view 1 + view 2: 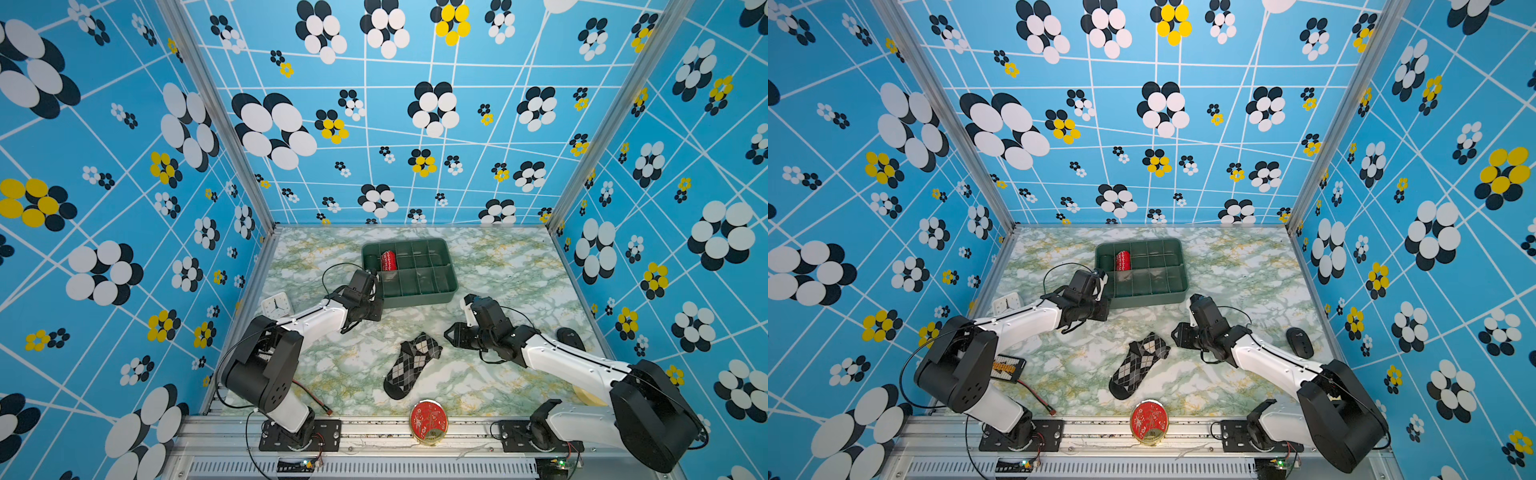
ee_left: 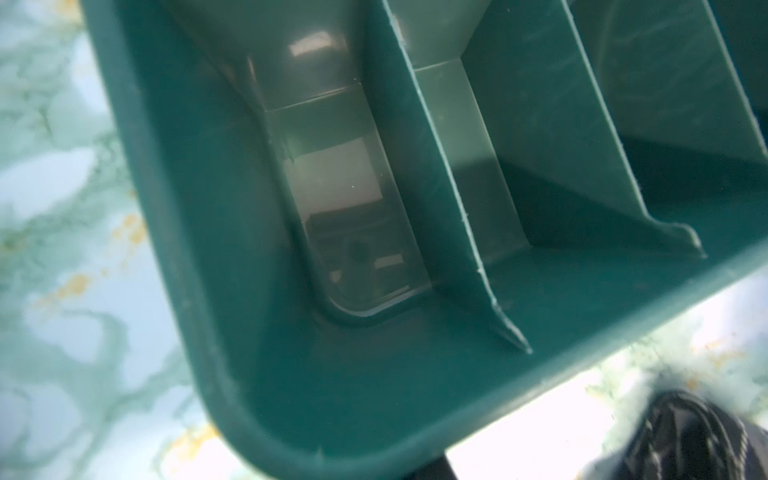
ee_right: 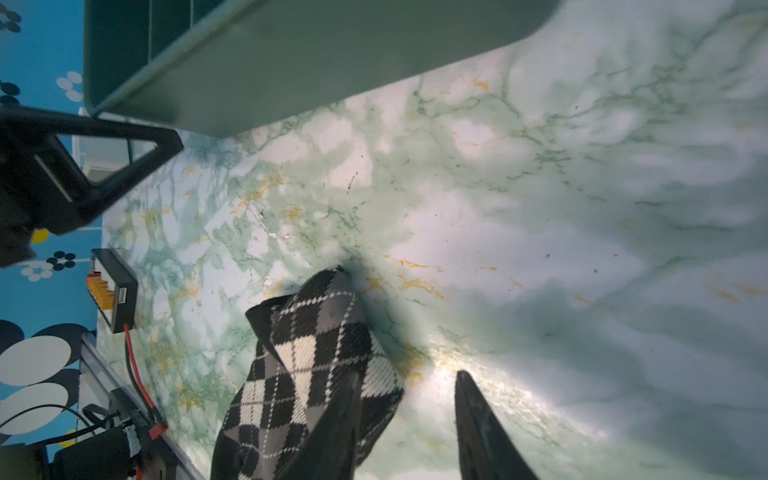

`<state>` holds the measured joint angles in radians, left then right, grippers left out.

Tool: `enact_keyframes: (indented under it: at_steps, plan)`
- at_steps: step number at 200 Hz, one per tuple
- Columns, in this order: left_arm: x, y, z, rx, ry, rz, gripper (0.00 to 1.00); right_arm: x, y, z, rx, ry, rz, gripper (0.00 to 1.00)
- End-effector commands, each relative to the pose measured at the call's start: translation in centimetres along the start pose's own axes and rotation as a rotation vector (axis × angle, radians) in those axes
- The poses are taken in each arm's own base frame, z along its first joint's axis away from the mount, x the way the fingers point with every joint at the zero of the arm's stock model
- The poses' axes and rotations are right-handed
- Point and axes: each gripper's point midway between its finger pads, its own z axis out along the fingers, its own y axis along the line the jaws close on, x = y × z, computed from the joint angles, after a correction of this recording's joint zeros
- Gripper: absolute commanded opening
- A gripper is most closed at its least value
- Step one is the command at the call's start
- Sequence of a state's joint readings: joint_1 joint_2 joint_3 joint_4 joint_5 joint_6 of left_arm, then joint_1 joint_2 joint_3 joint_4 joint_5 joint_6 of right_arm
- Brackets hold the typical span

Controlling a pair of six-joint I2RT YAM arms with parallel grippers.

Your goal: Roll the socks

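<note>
Two claws: we had the left claw [image 1: 374, 277] pressed together over the tray [image 1: 419, 300] corner, the right claw [image 3: 407, 374] spread beside the socks [image 3: 316, 353].

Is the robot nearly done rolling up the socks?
Not yet. A red roll already sits in the green tray. The argyle socks lie mostly flat on the table, only one end bunched. The right gripper is open at that end, fingers gripping nothing. Rolling them up is still left.
</note>
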<state>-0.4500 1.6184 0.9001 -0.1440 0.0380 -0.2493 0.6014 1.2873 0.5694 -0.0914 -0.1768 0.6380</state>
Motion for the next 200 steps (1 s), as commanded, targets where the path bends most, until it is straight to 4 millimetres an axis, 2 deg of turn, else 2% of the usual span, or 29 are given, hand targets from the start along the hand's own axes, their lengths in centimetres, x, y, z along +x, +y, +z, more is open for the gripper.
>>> enact_keyframes:
  at_steps: [1,19,36,56,76,98,114,136,200]
  plan:
    - [-2.7,-0.5,-0.1,0.031,-0.058,0.036,0.0,0.0,0.1,0.2,0.024,0.006,-0.029,0.4]
    - [-2.5,-1.5,-0.9,0.076,-0.05,0.031,0.0,-0.1,0.2,0.3,0.025,0.003,-0.036,0.4]
    - [-1.3,-2.2,-2.4,0.092,-0.049,0.029,0.0,-0.3,0.4,0.2,0.021,-0.004,-0.054,0.4]
    - [1.3,-3.5,-4.6,0.132,-0.03,0.011,0.0,-0.6,0.8,0.0,0.013,-0.01,-0.096,0.42]
    - [4.3,-5.7,-7.0,0.202,0.003,0.002,0.0,-0.8,1.6,-0.2,-0.015,0.003,-0.147,0.42]
    - [7.8,-7.9,-8.7,0.237,0.06,0.027,0.0,-0.6,2.6,-0.3,-0.06,0.035,-0.189,0.42]
    - [10.1,-9.1,-9.2,0.253,0.096,0.041,0.0,-0.4,3.1,-0.5,-0.074,0.052,-0.202,0.42]
    - [12.4,-9.5,-9.0,0.247,0.133,0.029,0.0,0.1,4.0,-1.1,-0.081,0.064,-0.236,0.41]
    - [15.8,-9.9,-7.7,0.254,0.167,-0.022,0.0,1.7,6.2,-2.6,0.053,0.031,-0.506,0.38]
